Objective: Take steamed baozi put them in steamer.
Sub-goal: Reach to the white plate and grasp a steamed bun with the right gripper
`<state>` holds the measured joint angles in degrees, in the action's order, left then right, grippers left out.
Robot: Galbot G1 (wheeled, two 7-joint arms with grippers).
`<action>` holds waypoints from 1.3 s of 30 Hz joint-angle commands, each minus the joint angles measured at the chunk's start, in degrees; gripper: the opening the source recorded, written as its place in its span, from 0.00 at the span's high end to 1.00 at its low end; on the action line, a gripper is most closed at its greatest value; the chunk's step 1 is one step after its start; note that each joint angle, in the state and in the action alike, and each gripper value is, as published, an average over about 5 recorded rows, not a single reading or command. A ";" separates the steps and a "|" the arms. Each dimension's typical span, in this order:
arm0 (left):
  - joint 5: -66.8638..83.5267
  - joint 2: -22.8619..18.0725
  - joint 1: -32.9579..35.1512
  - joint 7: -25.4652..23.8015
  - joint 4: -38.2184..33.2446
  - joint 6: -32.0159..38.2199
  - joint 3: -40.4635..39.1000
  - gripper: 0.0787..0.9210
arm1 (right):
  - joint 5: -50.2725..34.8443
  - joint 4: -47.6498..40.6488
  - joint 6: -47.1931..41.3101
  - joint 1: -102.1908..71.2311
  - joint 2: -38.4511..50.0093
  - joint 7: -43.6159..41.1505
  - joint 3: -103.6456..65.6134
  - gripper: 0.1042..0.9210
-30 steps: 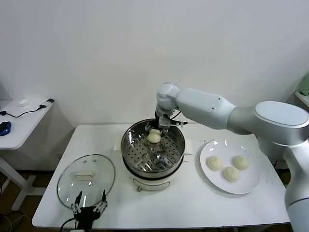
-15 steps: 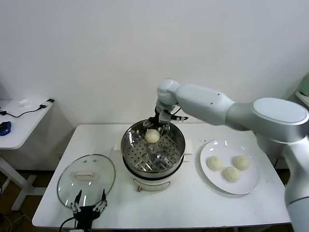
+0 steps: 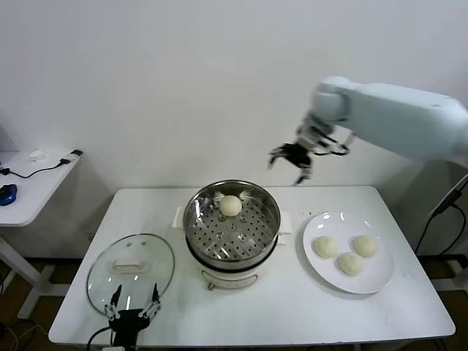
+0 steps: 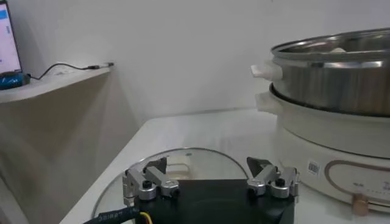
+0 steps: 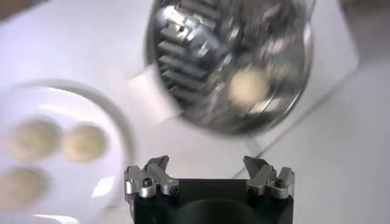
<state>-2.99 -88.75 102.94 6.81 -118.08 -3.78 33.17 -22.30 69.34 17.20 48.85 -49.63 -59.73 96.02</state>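
Note:
The steamer [image 3: 232, 256] stands mid-table, a shiny steel pot on a cream base. One steamed baozi [image 3: 231, 205] lies on its perforated tray at the far side; the right wrist view shows it too, baozi [image 5: 248, 86] inside the steamer [image 5: 183, 36]. Three more baozi [image 3: 325, 246] [image 3: 365, 245] [image 3: 349, 263] sit on the white plate [image 3: 376, 281] to the right. My right gripper [image 3: 290, 160] hangs open and empty in the air, above the table's far edge between steamer and plate. My left gripper [image 3: 134, 306] is parked open at the table's front left.
A glass lid [image 3: 130, 265] with a cream handle lies flat left of the steamer, just beyond my left gripper [image 4: 210, 173]. A side table [image 3: 29, 186] with cables stands further left. A white wall runs behind the table.
My right gripper let go of the baozi in the steamer, then rose and swung right, up and away from the pot. The baozi stays on the tray. The left arm kept still.

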 commanded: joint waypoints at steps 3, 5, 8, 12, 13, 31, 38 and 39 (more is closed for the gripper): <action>0.04 -0.37 0.00 0.02 0.11 -0.07 0.18 0.12 | -9.14 10.84 -25.30 -4.43 16.60 5.38 9.31 0.12; 0.05 -0.46 -0.01 0.04 0.25 -0.10 0.27 0.12 | -8.83 10.22 -27.50 -7.72 16.06 6.49 7.37 0.12; 0.05 -0.64 -0.03 0.06 0.45 -0.13 0.33 0.12 | -7.76 7.67 -29.06 -12.97 14.70 7.34 3.97 0.12; 0.00 -0.85 -0.14 0.09 0.87 -0.19 0.35 0.12 | -6.07 3.17 -29.84 -21.03 12.51 7.89 -2.89 0.12; -0.01 -0.89 -0.16 0.09 0.93 -0.23 0.35 0.12 | -5.58 1.93 -29.92 -22.74 11.86 8.02 -4.56 0.12; 0.21 -1.02 -0.92 -0.12 1.55 -0.74 0.81 0.12 | -4.05 -8.72 -30.51 -33.90 3.94 10.81 -14.69 0.12; 0.22 -1.12 -1.07 -0.14 1.60 -0.69 0.53 0.12 | -2.11 -9.35 -30.90 -34.49 2.96 11.11 -16.01 0.12; 0.21 -1.14 -1.06 -0.14 1.54 -0.68 0.50 0.12 | -1.99 -9.26 -30.96 -34.48 2.98 11.12 -16.17 0.13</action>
<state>-2.75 -89.86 101.88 6.71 -116.44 -4.49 33.83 -25.43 61.99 -12.67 17.40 -45.50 -49.28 82.45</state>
